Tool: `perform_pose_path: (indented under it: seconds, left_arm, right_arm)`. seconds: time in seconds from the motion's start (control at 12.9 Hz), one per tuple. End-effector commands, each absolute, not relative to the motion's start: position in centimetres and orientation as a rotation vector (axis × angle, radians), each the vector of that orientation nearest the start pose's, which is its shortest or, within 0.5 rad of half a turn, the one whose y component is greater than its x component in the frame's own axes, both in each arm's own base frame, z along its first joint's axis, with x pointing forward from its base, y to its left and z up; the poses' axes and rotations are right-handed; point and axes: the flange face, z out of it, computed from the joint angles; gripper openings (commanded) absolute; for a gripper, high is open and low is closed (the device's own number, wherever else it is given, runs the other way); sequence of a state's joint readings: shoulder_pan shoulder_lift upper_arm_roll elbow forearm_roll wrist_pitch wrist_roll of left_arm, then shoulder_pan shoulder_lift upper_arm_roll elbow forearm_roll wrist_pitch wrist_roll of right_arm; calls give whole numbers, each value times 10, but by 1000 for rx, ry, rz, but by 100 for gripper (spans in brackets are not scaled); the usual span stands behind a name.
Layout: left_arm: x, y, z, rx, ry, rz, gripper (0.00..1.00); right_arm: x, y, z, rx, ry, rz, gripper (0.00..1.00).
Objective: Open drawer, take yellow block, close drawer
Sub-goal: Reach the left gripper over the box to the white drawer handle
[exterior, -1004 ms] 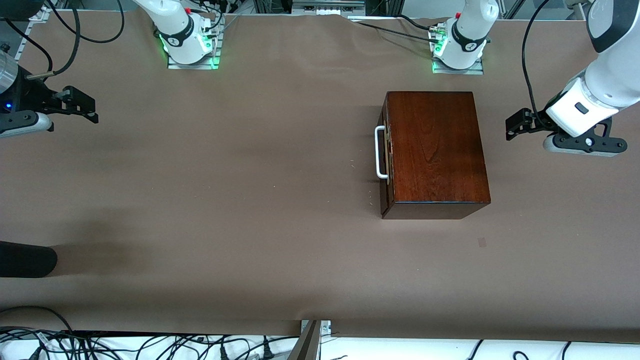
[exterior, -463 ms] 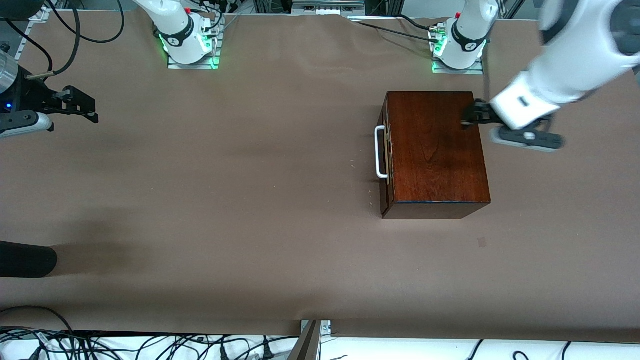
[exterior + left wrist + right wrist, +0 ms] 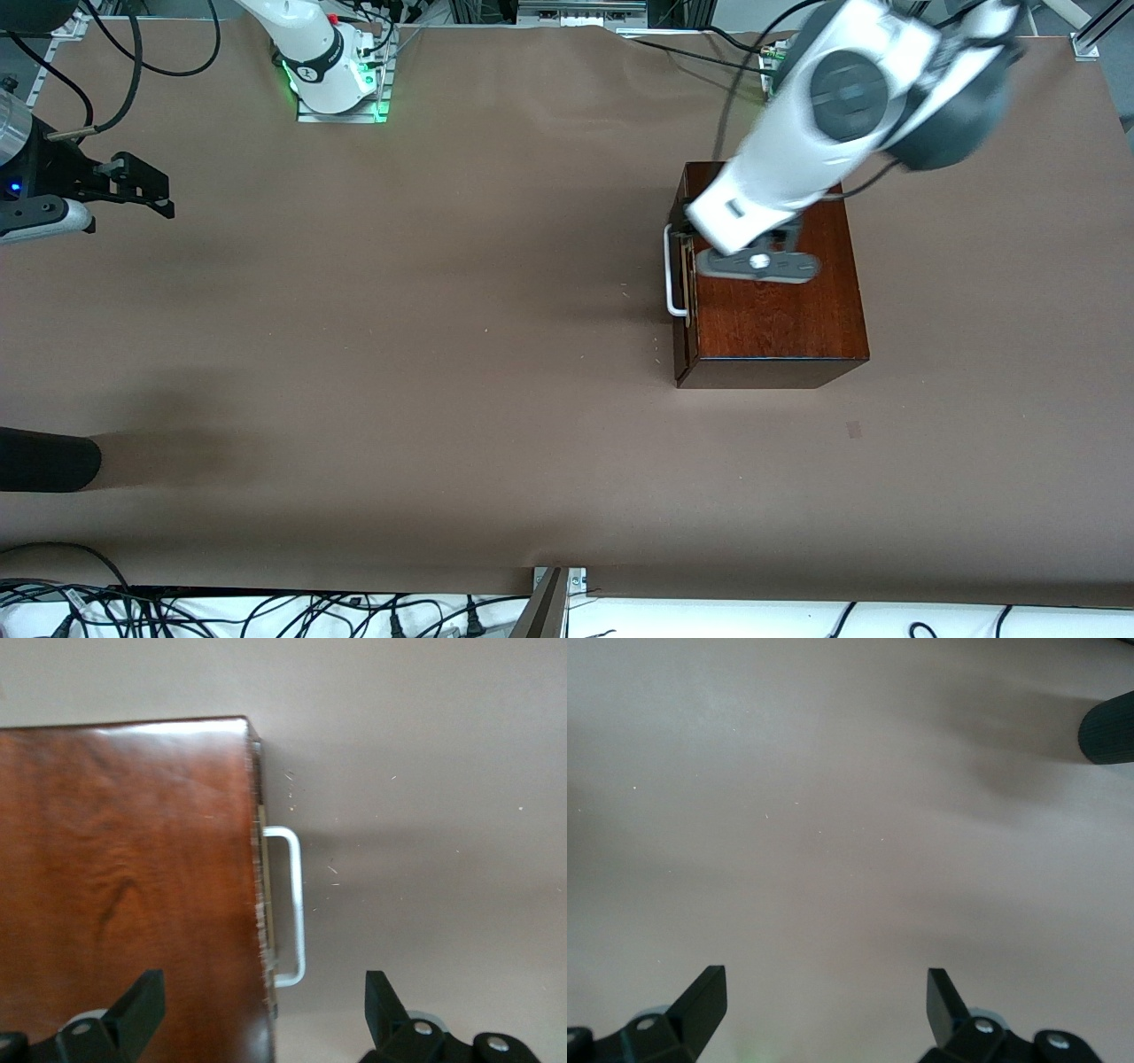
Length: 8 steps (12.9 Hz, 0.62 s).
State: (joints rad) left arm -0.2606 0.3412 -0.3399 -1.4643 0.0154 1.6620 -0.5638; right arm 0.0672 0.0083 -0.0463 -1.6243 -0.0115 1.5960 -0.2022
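Two arms: left gripper [image 3: 260,1010], fingers spread wide, hangs over the box's [image 3: 771,275] top edge by the white handle [image 3: 673,270]. Drawer [image 3: 685,266] shut. Right gripper [image 3: 824,1014] spread too, waits over bare table [image 3: 399,354] at its own end. Yellow block not visible.

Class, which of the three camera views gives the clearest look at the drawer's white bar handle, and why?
The left wrist view: the handle fills the middle, seen whole against the table, with the open left gripper above it. In the front view the handle is small and its upper end is hidden by the left arm. The right wrist view shows only table and a dark cylinder.
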Motion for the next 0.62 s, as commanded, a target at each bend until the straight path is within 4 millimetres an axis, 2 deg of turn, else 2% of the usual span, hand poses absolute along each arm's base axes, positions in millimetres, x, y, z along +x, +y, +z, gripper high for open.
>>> perform_pose_path:
  seconds: [0.0,0.08,0.31,0.46,0.54]
  left_arm:
    - [543,-391,460,-3045,48,183,100]
    - [539,-404,452,-3023,63,137,100]
    - [531,-422,412,-2916,82,89,100]
    - [526,-417,384,-2863,12,110,100]
    - [525,-414,377,-2861,3,115,100]
  right_arm:
    - [557,10,603,-3123,-332,63,100]
    - [557,10,603,-3123,-332,63,100]
    - [557,10,602,-3123,-332,65,100]
    - [557,10,602,-3123,-332,65,100]
    - [557,10,602,-3123,-332,65,100]
